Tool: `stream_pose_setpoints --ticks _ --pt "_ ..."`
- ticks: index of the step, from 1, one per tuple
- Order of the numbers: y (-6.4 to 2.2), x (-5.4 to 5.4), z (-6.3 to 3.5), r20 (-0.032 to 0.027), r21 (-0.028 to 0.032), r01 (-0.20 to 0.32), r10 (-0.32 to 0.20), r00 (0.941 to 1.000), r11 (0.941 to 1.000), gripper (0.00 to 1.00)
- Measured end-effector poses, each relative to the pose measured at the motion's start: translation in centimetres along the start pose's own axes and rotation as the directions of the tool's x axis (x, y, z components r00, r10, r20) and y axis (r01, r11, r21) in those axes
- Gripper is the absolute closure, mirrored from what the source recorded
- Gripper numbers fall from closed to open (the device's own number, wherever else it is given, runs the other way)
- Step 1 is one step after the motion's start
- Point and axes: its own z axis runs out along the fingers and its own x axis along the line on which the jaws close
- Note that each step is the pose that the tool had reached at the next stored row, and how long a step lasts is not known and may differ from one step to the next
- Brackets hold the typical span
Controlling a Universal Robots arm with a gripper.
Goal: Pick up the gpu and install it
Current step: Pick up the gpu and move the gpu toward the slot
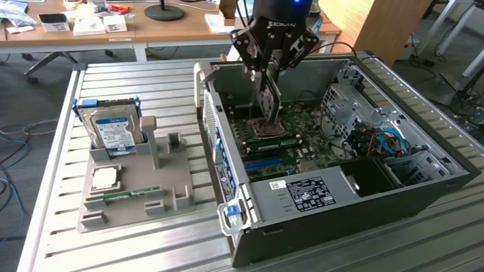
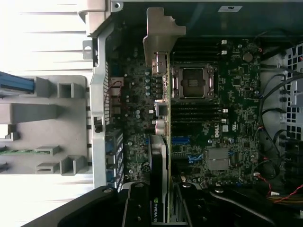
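Claw [image 2: 163,204] clamps the gpu [image 2: 162,113] above the CPU socket [image 1: 268,131]; lowered here, we fear damage. The blue slot [image 1: 261,164] lies at six o'clock, exterior view.

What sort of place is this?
Probably a robotics lab in an office: an open computer case sits on a slatted metal bench, a grey holder keeps parts, and office desks stand behind.
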Motion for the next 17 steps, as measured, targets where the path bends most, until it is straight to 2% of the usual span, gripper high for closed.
stream_pose_setpoints --ticks 17 --pt "0.23 -3.6 0.08 0.0000 0.0000 0.000 0.000 1.0000 1.0000 0.73"
